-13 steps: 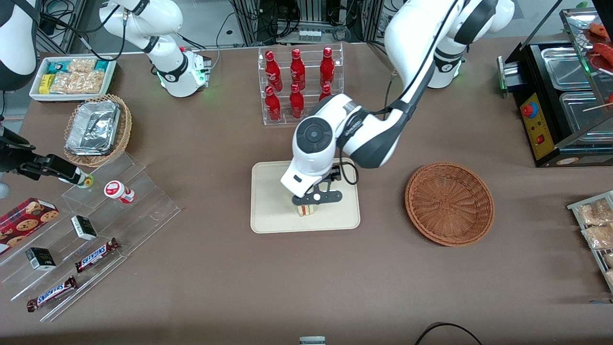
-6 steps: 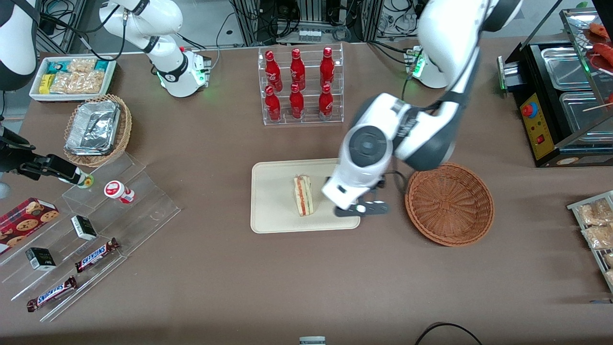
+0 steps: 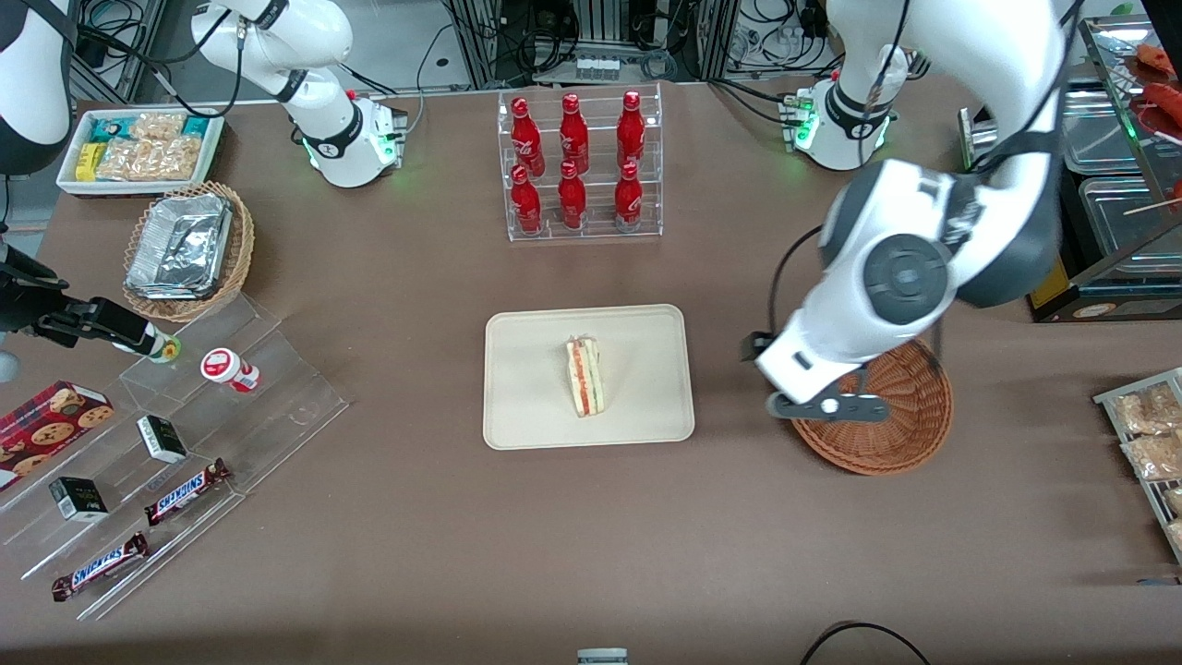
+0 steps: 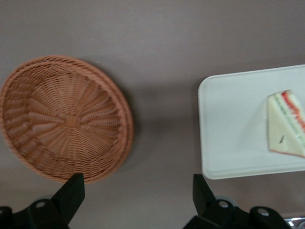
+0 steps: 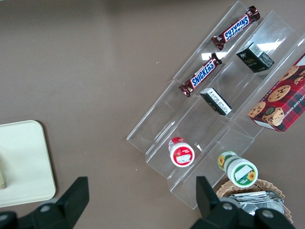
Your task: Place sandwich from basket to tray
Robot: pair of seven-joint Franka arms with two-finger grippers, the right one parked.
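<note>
The hand (image 3: 825, 406), released and empty, has withdrawn over the basket (image 3: 910, 434); the sandwich (image 3: 584, 377) lies delivered on the tray (image 3: 526, 406).

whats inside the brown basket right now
Nothing shows inside the basket: the wrist view sees only bare weave. In the front view the open gripper, hanging above, covers part of it. The sandwich lies on the tray.

The basket (image 3: 886, 434) is rough reddish-brown woven wicker, and the tray (image 3: 526, 388) looks like smooth matt cream plastic. The sandwich (image 3: 584, 377) shows soft pale bread. The gripper (image 3: 825, 407), above the basket's rim, has matt black plastic-looking fingers (image 4: 70, 193) spread wide.
</note>
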